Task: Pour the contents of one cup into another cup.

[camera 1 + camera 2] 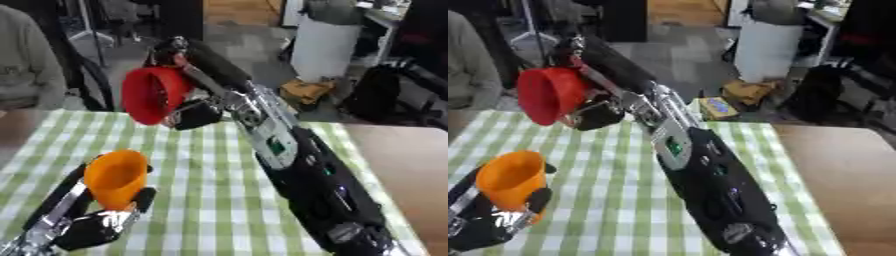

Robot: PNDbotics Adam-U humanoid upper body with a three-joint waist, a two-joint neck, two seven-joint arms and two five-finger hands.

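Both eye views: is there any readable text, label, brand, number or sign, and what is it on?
None can be read.
Red cup, in the right hand: no print visible.
Orange cup, in the left hand: no print visible.
Right forearm: small green patch, too blurred to tell whether it carries text.
Yellowish box on the floor: bluish panel on top, too blurred to read.

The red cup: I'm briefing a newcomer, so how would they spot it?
Start at the green checked tablecloth and follow the right arm up to the right hand. It holds the red cup tipped sideways, above the upright orange cup in the left hand.
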